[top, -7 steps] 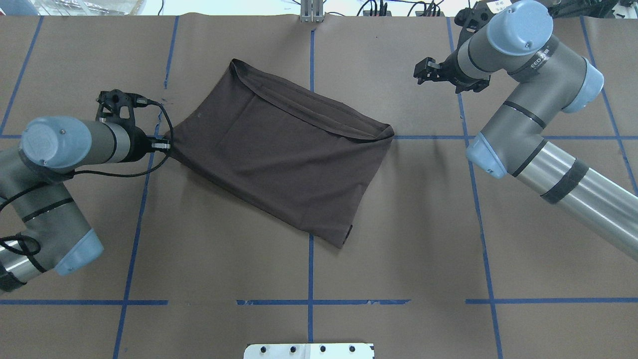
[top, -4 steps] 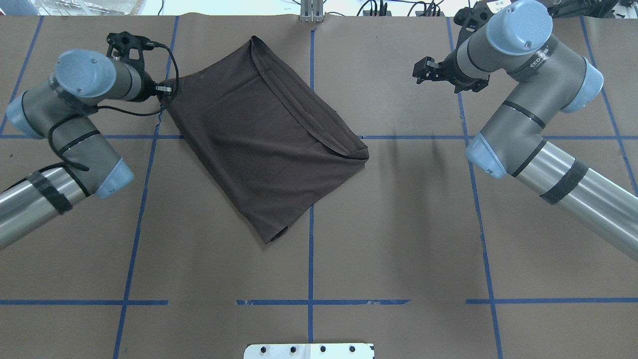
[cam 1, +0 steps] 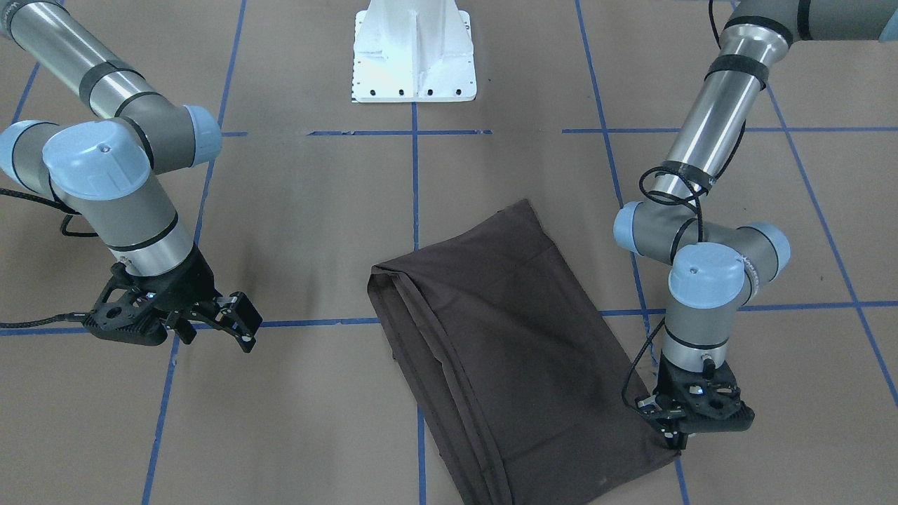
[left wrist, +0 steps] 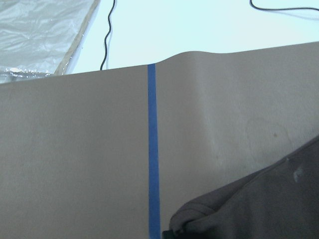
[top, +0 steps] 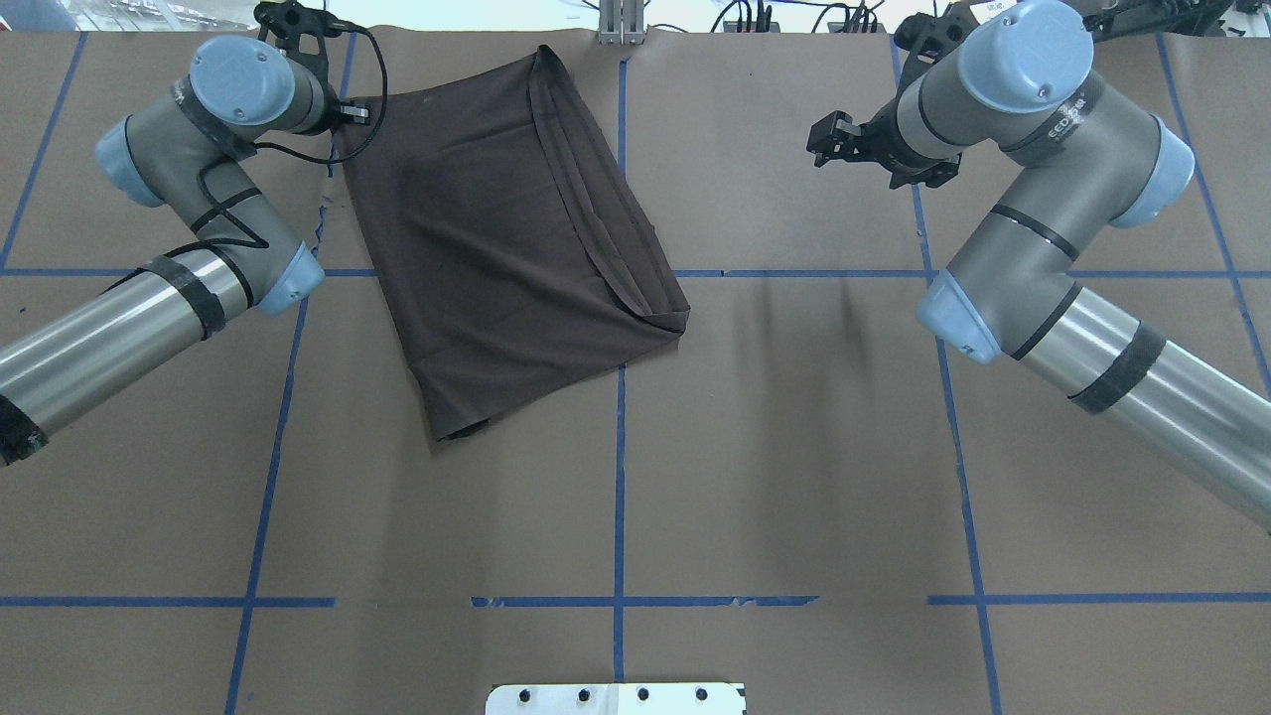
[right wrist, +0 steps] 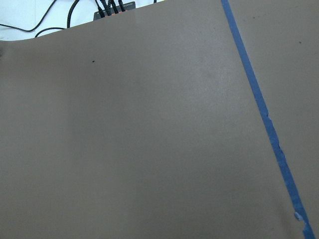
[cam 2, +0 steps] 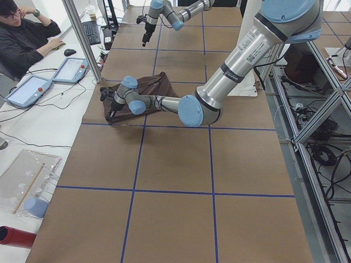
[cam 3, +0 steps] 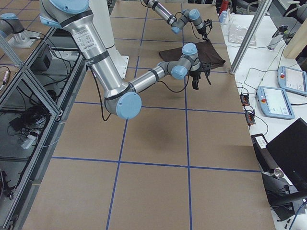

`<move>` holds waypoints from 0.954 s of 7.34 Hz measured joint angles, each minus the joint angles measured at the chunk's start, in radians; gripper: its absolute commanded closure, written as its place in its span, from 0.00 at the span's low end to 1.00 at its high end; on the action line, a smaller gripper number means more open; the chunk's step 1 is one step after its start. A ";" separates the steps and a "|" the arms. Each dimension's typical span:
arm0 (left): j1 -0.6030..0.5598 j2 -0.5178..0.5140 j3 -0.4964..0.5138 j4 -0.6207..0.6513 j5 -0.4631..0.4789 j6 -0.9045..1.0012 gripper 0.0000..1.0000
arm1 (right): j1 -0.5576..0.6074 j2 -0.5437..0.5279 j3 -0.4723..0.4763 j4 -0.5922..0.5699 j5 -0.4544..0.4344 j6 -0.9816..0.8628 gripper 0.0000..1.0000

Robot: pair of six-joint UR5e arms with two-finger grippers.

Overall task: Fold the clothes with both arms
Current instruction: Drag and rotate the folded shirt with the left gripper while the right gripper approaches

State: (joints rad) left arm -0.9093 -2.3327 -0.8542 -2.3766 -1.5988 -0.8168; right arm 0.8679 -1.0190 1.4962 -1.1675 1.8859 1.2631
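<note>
Where my left gripper (cam 1: pixel 675 440) meets the cloth, its two fingers are pressed together on one corner of the T-shirt (top: pixel 496 228), close to the far edge of the table (top: pixel 794 447) on my left side. The T-shirt lies folded and flat as a dark slanted rectangle. Its layered long edge runs diagonally from the far edge toward the table's middle, and its near corner points back toward me. From the left wrist camera, a bunched fold of the same cloth shows at the lower border, just beside a blue tape line (left wrist: pixel 153 149). My right gripper (top: pixel 826 141) hangs over bare brown paper on the far right, fingers parted and holding nothing, well apart from the T-shirt. Its wrist camera shows paper, tape and some cables beyond the paper's edge.
</note>
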 measured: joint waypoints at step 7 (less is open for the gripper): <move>-0.034 0.145 -0.252 -0.017 -0.162 0.119 0.00 | -0.171 0.341 -0.298 0.009 -0.178 0.152 0.42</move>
State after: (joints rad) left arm -0.9436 -2.1878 -1.1066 -2.3933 -1.7603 -0.6978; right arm 0.6965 -0.6780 1.1982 -1.1580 1.7080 1.4151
